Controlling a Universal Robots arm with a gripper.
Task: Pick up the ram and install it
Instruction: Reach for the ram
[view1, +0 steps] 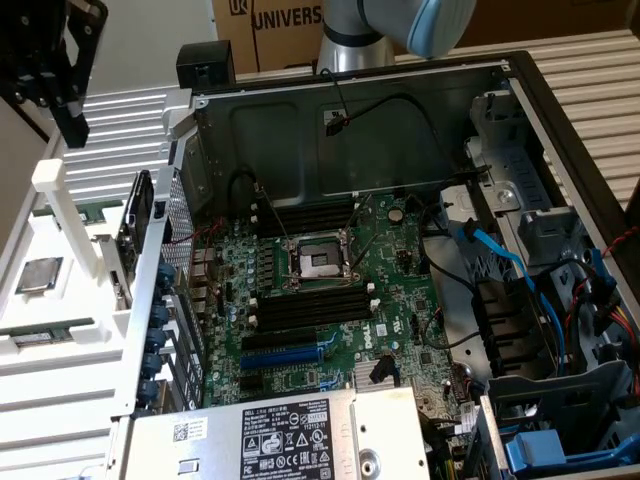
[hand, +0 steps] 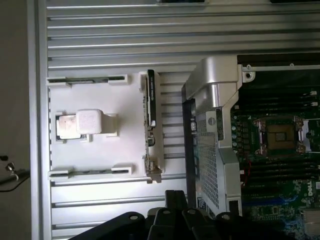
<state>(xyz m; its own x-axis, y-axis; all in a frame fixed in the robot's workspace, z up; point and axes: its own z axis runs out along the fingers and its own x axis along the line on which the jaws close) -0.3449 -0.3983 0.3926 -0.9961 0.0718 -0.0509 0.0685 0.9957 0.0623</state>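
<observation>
The gripper (view1: 70, 125) hangs past the white tray's (view1: 75, 300) far end, jaws together, holding nothing. Two ram (view1: 135, 225) sticks stand on edge at the tray's far and near ends in the exterior view, their lengths running left to right.

The motherboard (view1: 330, 300) is green, and its memory slots (view1: 310, 308) are black with white end clips. There's also one bright blue slot (view1: 285, 351). The cables (view1: 495, 250) on the exterior view's right are blue too. The holder tray (hand: 100, 150) is plain white, the table (hand: 125, 40) is silvery-grey with ribbed stripes, and the ram (hand: 150, 100) looks green with dark chips.
</observation>
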